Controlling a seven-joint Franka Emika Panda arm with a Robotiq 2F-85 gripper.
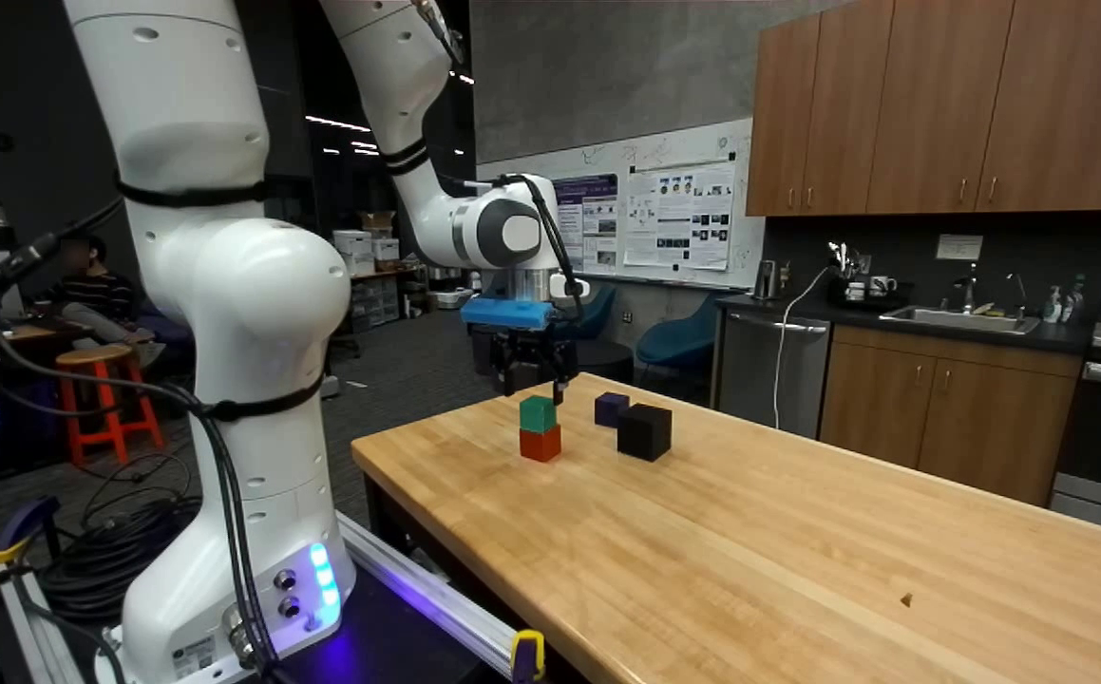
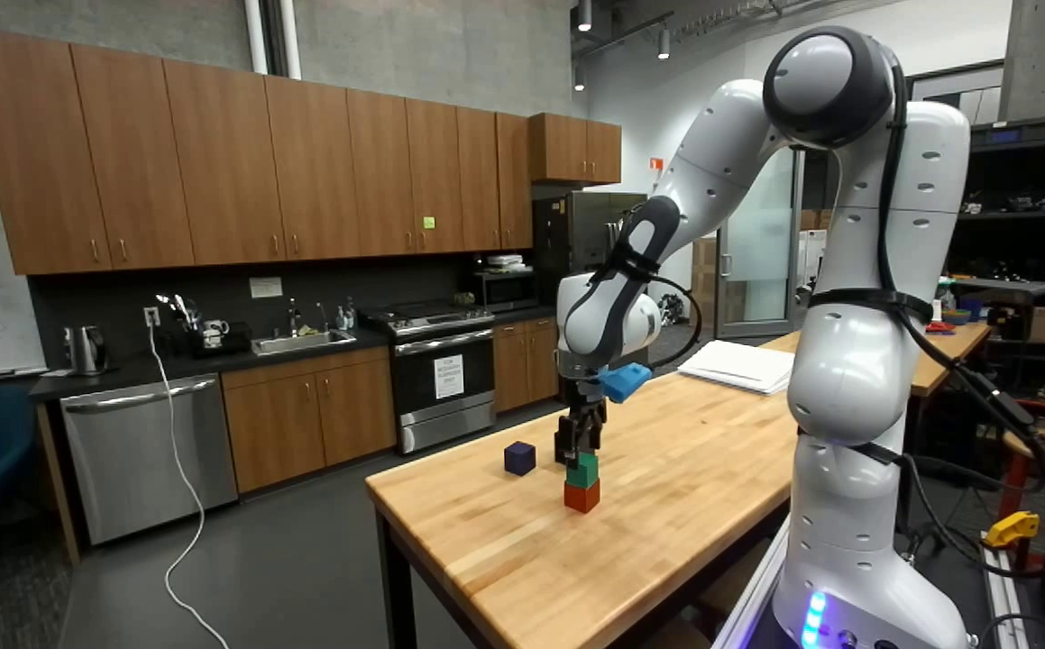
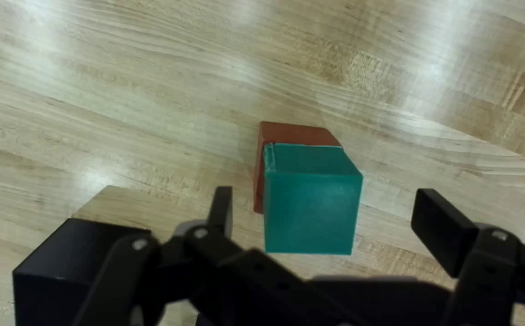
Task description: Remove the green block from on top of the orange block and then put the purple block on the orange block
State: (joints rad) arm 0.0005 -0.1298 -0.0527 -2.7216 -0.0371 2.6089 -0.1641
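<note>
Orange block point(image 3: 295, 133): mostly covered by the green block point(image 3: 312, 213) in the wrist view.
Purple block point(image 1: 610, 407): lower corner hidden behind the black block point(image 1: 644, 433) in an exterior view.
Black block: cut off by the wrist view's lower edge, partly behind the gripper point(image 3: 328, 221).
Arm point(image 1: 227, 271): upper part cut off by the top edge in an exterior view.
Posters point(image 1: 680, 220): text too small to read.
Person point(image 1: 99, 293): face blurred.

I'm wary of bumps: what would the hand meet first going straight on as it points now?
Most likely the green block: the hand points down, and the wrist view shows the block between its open fingers, though depth is unclear.
</note>
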